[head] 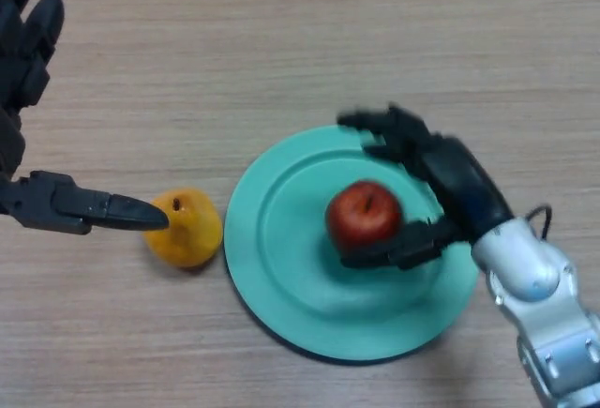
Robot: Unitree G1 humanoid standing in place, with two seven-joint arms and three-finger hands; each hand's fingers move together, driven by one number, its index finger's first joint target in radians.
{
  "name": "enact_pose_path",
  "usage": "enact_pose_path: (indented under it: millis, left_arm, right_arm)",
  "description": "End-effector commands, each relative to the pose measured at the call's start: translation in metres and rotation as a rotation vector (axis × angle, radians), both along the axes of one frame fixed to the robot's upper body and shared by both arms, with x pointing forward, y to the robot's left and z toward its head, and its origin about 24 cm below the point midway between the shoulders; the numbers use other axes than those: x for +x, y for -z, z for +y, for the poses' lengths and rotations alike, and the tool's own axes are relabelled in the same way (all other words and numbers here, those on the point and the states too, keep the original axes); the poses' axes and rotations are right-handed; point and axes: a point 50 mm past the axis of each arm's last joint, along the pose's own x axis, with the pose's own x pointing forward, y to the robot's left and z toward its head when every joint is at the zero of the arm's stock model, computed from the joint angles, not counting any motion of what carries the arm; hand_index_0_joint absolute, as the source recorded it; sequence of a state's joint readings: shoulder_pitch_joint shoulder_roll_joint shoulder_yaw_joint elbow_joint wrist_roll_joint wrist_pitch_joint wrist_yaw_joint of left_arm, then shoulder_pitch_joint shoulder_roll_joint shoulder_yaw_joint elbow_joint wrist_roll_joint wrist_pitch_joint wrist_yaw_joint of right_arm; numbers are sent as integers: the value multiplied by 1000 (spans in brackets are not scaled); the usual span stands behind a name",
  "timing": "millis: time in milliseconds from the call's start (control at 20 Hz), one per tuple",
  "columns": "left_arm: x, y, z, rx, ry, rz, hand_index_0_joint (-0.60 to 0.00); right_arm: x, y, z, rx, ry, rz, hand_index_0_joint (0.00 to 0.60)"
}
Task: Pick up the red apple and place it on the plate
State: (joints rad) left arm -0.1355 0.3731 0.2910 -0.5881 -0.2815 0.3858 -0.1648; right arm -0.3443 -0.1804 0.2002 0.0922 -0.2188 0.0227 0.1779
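The red apple (364, 213) sits on the teal plate (281, 267), right of the plate's middle. My right hand (450, 178) is over the plate's right side, beside the apple. Its fingers (389, 131) are spread and stand clear above the apple, and its thumb (389, 250) lies close under the apple's near side. The hand is open around the apple and does not grip it. My left hand (56, 204) is at the left edge, open and holding nothing, its thumb pointing right.
A yellow-orange pear-like fruit (186, 230) lies on the wooden table (281, 42) just left of the plate, with the tip of my left thumb right by it.
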Motion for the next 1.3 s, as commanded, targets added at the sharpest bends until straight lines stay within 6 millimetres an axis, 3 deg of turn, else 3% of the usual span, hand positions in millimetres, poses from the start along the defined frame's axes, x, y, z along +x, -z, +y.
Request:
enact_pose_path:
  millis: [50, 150, 300, 550, 750, 1300]
  left_arm:
    - [-11, -36, 10, 79, -53, -198, 0]
    - [-10, -39, 11, 85, -53, -195, 0]
    - [-8, -39, 9, 94, -47, -208, 0]
    - [-6, -33, 10, 66, -33, -257, 0]
    - [-4, -25, 6, 57, 29, -161, 0]
    - [2, -31, 13, 44, -12, -169, 0]
  right_arm:
    - [4, -75, -19, 79, -5, -304, 0]
    - [1, -99, -33, 105, 15, -350, 0]
    - [-11, -120, -51, 159, 59, -417, 0]
    - [-50, -99, -63, 135, 40, -371, 0]
    - [-72, -103, -61, 216, 42, -309, 0]
    - [-67, -107, -70, 256, 144, -233, 0]
